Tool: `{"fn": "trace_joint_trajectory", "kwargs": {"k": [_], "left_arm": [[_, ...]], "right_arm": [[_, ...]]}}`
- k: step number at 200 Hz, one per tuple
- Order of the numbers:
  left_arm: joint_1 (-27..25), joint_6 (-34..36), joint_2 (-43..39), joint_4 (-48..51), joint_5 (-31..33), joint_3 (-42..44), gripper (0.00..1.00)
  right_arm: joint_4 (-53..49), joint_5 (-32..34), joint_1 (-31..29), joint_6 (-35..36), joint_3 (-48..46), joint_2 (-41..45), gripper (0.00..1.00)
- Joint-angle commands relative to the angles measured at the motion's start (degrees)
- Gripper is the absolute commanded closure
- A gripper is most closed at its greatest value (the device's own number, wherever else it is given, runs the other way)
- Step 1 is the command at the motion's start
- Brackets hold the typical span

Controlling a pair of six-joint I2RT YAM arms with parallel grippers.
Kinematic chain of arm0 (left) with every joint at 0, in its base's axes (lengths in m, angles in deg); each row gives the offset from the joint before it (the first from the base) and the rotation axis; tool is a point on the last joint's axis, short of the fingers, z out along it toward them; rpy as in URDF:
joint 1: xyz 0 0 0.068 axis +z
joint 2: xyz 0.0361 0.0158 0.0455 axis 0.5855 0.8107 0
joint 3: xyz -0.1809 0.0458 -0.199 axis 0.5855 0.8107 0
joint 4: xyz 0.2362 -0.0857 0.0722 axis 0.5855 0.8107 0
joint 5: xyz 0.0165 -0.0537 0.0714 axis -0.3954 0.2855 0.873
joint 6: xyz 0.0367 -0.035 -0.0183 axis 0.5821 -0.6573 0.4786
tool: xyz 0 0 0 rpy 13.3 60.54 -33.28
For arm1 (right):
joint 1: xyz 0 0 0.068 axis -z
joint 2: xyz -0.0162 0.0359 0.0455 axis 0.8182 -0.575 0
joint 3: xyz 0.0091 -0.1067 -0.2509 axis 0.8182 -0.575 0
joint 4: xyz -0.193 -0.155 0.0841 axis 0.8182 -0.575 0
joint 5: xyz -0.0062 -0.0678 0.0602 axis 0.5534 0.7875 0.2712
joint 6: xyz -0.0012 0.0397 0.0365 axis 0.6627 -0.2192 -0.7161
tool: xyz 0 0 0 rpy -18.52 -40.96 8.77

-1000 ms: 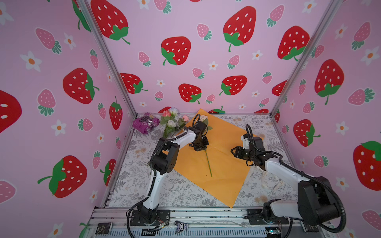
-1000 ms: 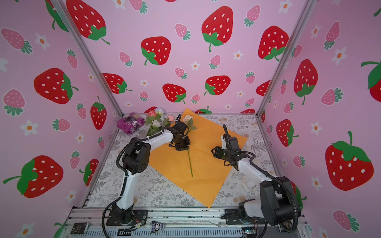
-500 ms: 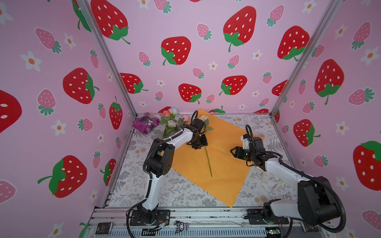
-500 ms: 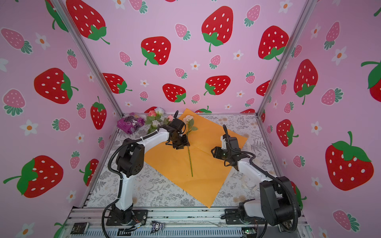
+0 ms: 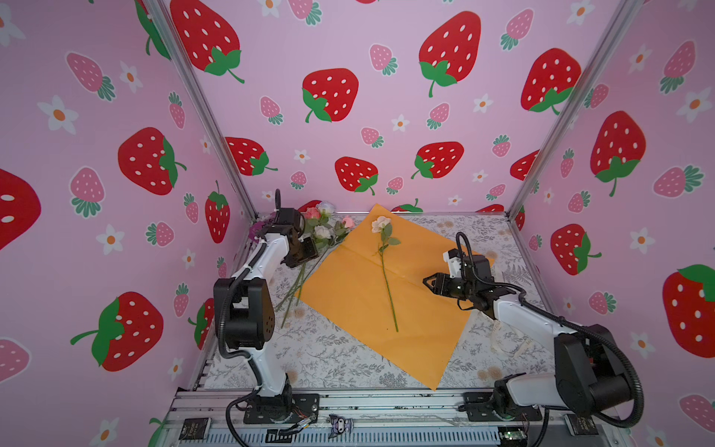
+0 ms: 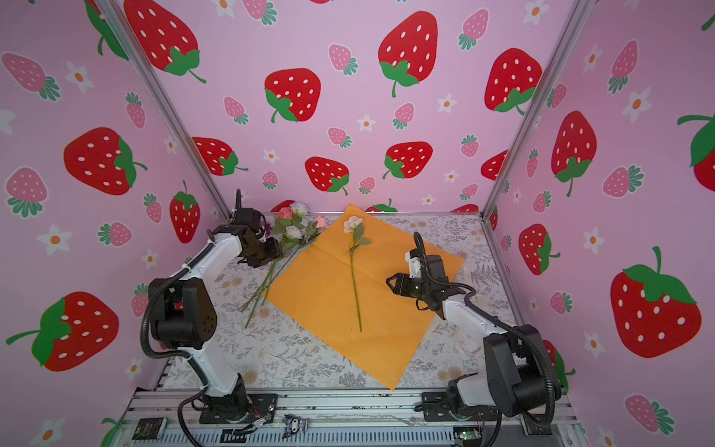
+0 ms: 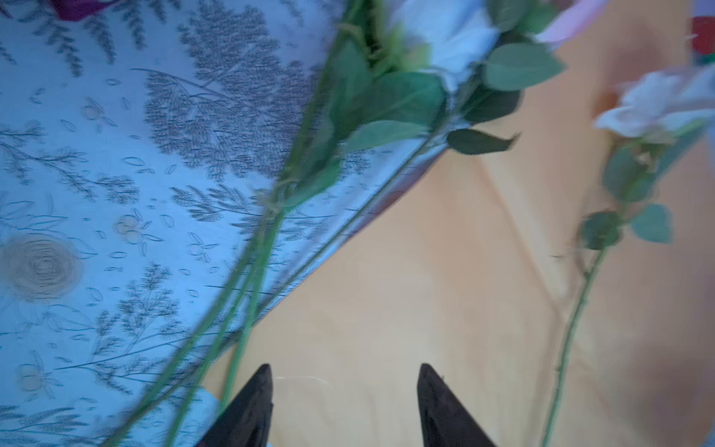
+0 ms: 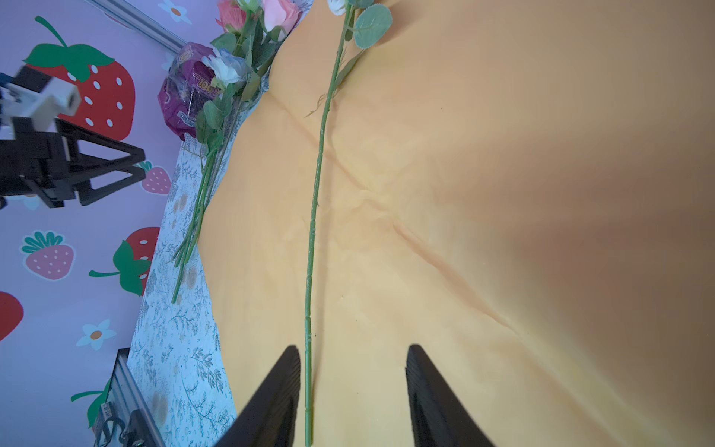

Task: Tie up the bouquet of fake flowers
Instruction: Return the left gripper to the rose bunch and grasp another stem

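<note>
Bouquet not assembled yet. A single white rose (image 5: 388,282) lies on the orange wrapping paper (image 5: 348,294), head toward the table's back edge. The other roses (image 5: 322,232) lie in a loose bunch near the table's (image 5: 329,348) back-left corner, stems running along the paper's left edge. The purple packet (image 8: 185,89) sits just left of them.

Step, as I read it: laying stems onto the paper one by one – tying is a long way off. The next move calls for pinching one thin stem out of the bunch and setting it beside the first.

Left gripper (image 7: 344,373) is over the paper's left edge near the bunch stems, jaws well apart, nothing held. Right gripper (image 8: 352,348) hovers over the paper, jaws also apart and empty – the lone stem lines up between its fingers, no contact visible.
</note>
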State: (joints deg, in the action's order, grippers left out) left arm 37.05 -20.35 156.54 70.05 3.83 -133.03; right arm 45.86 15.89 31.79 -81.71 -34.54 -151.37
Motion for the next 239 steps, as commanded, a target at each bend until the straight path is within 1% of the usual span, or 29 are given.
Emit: {"fn": "trace_joint_trajectory", "kwargs": {"k": [1, 5, 13, 29, 44, 65, 82, 93, 101, 127, 138, 140, 145, 157, 184, 198, 216, 226, 239], "left_arm": [[1.6, 7.9, 5.6, 8.9, -0.2, -6.4, 0.47], [1.8, 8.4, 7.0, 10.3, 0.1, -8.2, 0.49], [1.8, 8.8, 9.6, 12.8, 2.3, -11.4, 0.5], [1.8, 10.1, 13.6, 14.9, 0.1, -16.2, 0.54], [1.8, 10.2, 16.0, 15.4, 2.2, -19.0, 0.54], [1.9, 12.7, 19.1, 16.4, 1.6, -23.0, 0.54], [1.8, 14.8, 21.3, 16.9, 0.6, -25.5, 0.54], [1.7, 15.1, 22.6, 16.6, 1.4, -26.7, 0.55], [1.8, 15.6, 23.3, 16.1, 1.1, -27.2, 0.57], [1.8, 16.8, 24.6, 13.6, 0.3, -27.5, 0.58], [1.7, 17.3, 25.3, 13.3, -0.2, -28.2, 0.59], [1.8, 17.4, 25.4, 13.2, -1.6, -28.3, 0.59], [1.8, 17.6, 25.8, 13.0, -2.6, -28.7, 0.59], [1.6, 18.0, 26.6, 12.8, -2.9, -29.6, 0.6], [1.5, 19.2, 27.5, 12.8, -2.6, -30.8, 0.66], [1.4, 20.4, 27.1, 12.2, -2.9, -30.4, 0.71], [1.2, 22.0, 26.7, 11.4, -3.1, -29.8, 0.79], [1.0, 23.0, 26.7, 11.8, -2.2, -30.1, 0.86], [0.6, 24.2, 26.4, 12.1, -1.0, -30.1, 0.92]], "right_arm": [[1.8, -0.6, -1.5, -1.0, 2.2, -1.5, 0.52], [1.9, -0.7, -1.7, -1.0, 2.4, -1.9, 0.52], [2.1, -0.7, -2.3, -1.0, 2.8, -2.6, 0.51], [2.7, -0.8, -3.5, -1.0, 3.3, -4.0, 0.51], [4.0, -1.5, -4.5, -1.3, 3.9, -5.6, 0.51], [4.1, -1.5, -6.0, -1.5, 5.4, -7.7, 0.51], [4.1, -1.5, -6.8, -1.6, 6.4, -9.1, 0.5], [4.1, -1.7, -7.3, -1.6, 7.1, -10.1, 0.51], [4.2, -2.0, -7.7, -1.6, 7.6, -10.6, 0.5], [5.9, -3.0, -9.6, -1.9, 9.2, -12.3, 0.5], [7.0, -3.7, -10.3, -2.7, 9.9, -13.2, 0.5], [7.1, -3.8, -10.4, -2.9, 10.0, -13.4, 0.5], [7.4, -4.0, -10.7, -3.3, 10.3, -13.9, 0.5], [7.8, -4.3, -11.2, -3.6, 11.1, -15.1, 0.5], [7.5, -4.0, -12.0, -3.9, 12.0, -16.3, 0.5], [7.5, -3.8, -12.0, -4.0, 11.9, -16.4, 0.5], [7.2, -3.6, -12.1, -3.9, 11.8, -16.4, 0.49], [6.8, -3.4, -12.0, -3.9, 11.8, -16.3, 0.49], [6.4, -3.3, -12.0, -3.8, 11.6, -16.2, 0.49]]}}
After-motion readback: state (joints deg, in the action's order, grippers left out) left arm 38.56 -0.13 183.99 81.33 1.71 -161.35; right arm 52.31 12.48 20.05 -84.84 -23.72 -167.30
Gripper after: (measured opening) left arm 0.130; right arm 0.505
